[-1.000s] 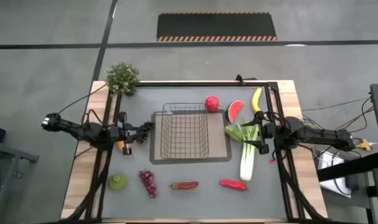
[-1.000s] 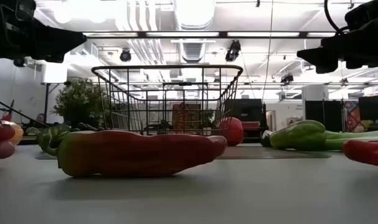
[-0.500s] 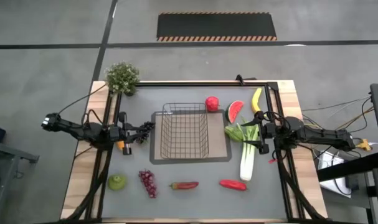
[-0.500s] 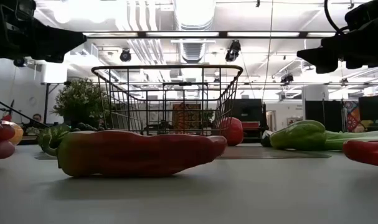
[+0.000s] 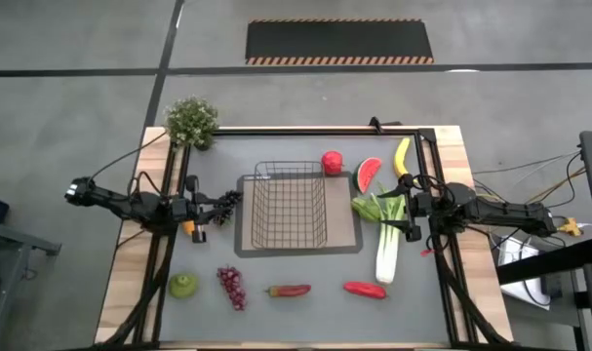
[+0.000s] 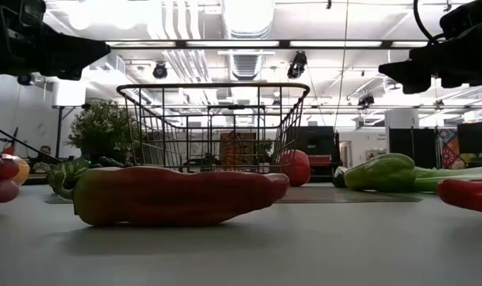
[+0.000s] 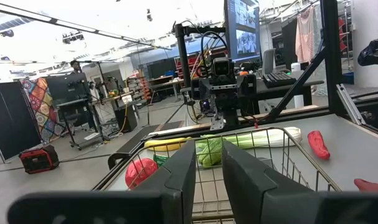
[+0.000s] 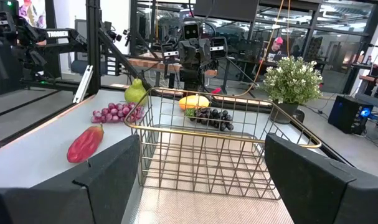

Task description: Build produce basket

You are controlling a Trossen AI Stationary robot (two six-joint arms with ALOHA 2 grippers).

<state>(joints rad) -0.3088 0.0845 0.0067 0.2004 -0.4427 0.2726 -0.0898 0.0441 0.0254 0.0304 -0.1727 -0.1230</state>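
The wire basket (image 5: pixel 291 207) stands on the grey mat (image 5: pixel 346 239) at the table's middle, with nothing in it. Around it lie the produce: apple (image 5: pixel 332 163), watermelon slice (image 5: pixel 370 175), banana (image 5: pixel 402 156), leek (image 5: pixel 386 249), two red peppers (image 5: pixel 289 291) (image 5: pixel 364 289), red grapes (image 5: pixel 231 287), pear (image 5: pixel 183 285), dark grapes (image 5: pixel 227 202) and an orange piece (image 5: pixel 189 228). My left gripper (image 5: pixel 210 210) hovers left of the basket, pointing level at it, its fingers (image 7: pixel 182 177) nearly together with nothing between them. My right gripper (image 5: pixel 411 208) hovers right of the basket above the leek's leafy end (image 5: pixel 374 207), wide open.
A potted plant (image 5: pixel 191 122) stands at the far left corner. A dark frame (image 5: pixel 315 130) runs along the table's far edge and sides. Bare table shows between the basket and the near row of produce (image 6: pixel 241 246).
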